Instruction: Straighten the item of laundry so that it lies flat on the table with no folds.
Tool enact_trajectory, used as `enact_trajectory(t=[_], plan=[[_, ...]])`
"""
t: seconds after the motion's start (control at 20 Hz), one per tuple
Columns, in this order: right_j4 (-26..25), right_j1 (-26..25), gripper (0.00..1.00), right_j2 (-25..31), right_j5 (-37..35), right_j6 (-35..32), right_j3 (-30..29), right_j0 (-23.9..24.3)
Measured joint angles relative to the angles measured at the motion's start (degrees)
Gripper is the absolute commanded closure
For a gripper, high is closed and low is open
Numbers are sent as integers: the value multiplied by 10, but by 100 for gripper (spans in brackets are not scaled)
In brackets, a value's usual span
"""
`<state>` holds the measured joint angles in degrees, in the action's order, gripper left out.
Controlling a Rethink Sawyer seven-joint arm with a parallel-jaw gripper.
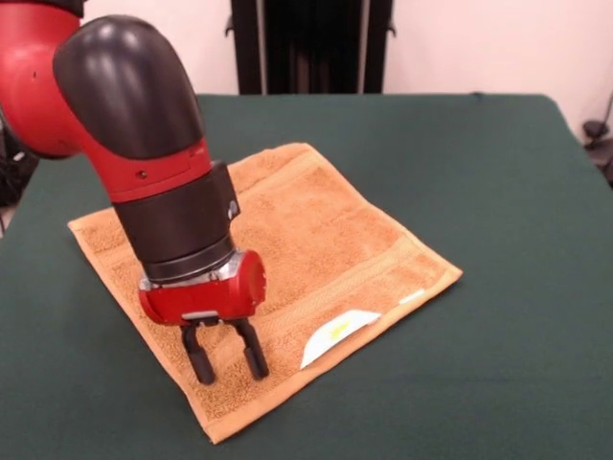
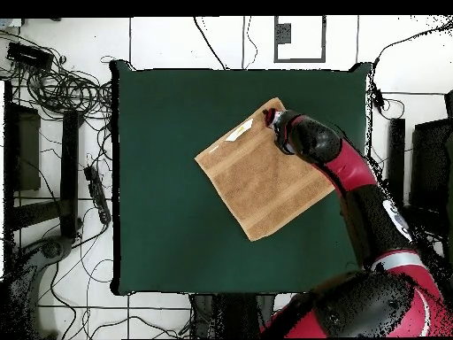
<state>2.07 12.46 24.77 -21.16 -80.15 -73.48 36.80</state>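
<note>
The item of laundry (image 1: 316, 240) is an orange-tan terry towel lying spread out on the dark green table (image 1: 498, 192), turned diamond-wise, with a white label (image 1: 337, 335) bearing a yellow mark at its near edge. From overhead the towel (image 2: 252, 177) looks flat, with its label (image 2: 239, 132) at the upper edge. My gripper (image 1: 229, 365) is tilted over the towel's near corner, its two black fingers (image 1: 255, 356) apart and open, tips at or just above the cloth, holding nothing. In the overhead view the gripper (image 2: 272, 119) sits at the towel's top corner, hidden mostly by the arm.
Green cloth stretches all round the towel, with the widest room at the right of the front view. Cables and stands (image 2: 53, 88) lie on the floor beyond the table's edge.
</note>
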Motion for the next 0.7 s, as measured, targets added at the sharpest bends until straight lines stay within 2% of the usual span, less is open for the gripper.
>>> enact_trajectory(t=[0.3,0.55,0.7], plan=[[0,31,0,-44,-8,0,-23,-15],[2,79,0,-83,-55,0,-53,-32],[10,124,0,-109,-120,0,-73,-44]])
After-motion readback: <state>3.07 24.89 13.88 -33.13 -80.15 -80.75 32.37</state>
